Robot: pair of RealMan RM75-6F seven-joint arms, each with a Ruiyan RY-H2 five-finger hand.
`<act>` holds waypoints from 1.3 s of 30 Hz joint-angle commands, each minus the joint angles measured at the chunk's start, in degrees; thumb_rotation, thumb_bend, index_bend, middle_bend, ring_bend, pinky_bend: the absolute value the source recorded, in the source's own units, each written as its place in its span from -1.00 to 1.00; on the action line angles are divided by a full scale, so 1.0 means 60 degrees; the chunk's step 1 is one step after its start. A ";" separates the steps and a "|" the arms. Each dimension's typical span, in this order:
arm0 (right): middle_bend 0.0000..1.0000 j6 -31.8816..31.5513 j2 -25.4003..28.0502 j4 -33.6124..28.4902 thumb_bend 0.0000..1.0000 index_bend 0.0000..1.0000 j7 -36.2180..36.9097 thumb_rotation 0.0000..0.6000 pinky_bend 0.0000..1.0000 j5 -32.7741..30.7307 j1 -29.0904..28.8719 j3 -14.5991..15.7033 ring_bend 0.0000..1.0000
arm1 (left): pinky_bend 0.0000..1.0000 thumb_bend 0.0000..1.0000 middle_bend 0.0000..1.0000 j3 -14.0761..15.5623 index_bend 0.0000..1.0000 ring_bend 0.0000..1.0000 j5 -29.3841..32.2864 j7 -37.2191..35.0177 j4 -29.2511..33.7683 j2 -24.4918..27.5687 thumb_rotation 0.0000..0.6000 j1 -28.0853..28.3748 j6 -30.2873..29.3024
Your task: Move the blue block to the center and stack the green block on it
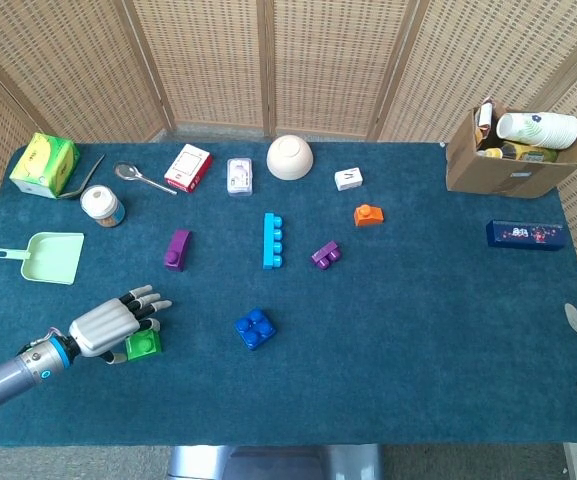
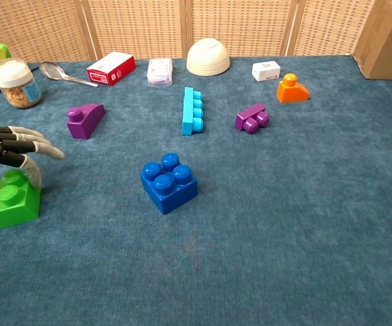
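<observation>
Blue-carpeted table [image 1: 418, 330] with blue block [image 1: 255, 328], green block [image 1: 144, 344], bowl [image 1: 290, 157], cardboard box [image 1: 508, 165].

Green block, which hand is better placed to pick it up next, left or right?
Left. The left hand hovers right over the green block, fingers spread around its top. Of the right arm only a tip shows at the table's far right edge, well away from the green block and the blue block.
</observation>
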State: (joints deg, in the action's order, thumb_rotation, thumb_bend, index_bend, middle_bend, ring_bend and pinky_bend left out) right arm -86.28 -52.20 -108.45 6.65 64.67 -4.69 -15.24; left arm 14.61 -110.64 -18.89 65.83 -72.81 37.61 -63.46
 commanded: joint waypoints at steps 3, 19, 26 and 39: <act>-0.72 -0.0059 0.0033 -0.0015 -0.52 -0.59 0.0119 0.63 -1.00 0.0042 0.0081 -0.0041 -1.00 | -1.00 -0.51 -0.94 0.0020 -0.12 -1.00 0.0067 -0.0021 0.0006 -0.0019 1.00 0.0009 -0.0062; -0.72 0.0206 -0.0129 0.0128 -0.53 -0.59 0.0274 0.64 -1.00 0.0144 0.0000 -0.0089 -1.00 | -1.00 -0.51 -0.84 -0.0167 -0.06 -1.00 0.1005 -0.0426 0.1832 0.1288 1.00 0.0051 -0.0082; -0.72 0.0422 -0.0307 0.0389 -0.53 -0.59 0.0436 0.62 -1.00 0.0267 -0.0062 -0.0017 -1.00 | -1.00 -0.51 -0.84 -0.0472 -0.06 -1.00 0.1730 -0.0285 0.3067 0.2000 1.00 0.0071 0.0249; -0.73 0.0556 -0.0445 0.0826 -0.53 -0.59 0.0650 0.63 -1.00 0.0407 -0.0072 0.0012 -1.00 | -1.00 -0.51 -0.84 -0.1366 -0.05 -1.00 0.2485 0.0262 0.4067 0.2241 1.00 0.0549 0.0987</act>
State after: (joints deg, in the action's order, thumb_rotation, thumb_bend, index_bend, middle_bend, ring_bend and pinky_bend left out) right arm -82.93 -54.84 -103.62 10.70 67.03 -5.09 -15.16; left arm 6.82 -96.07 -17.68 89.92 -59.18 40.57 -57.89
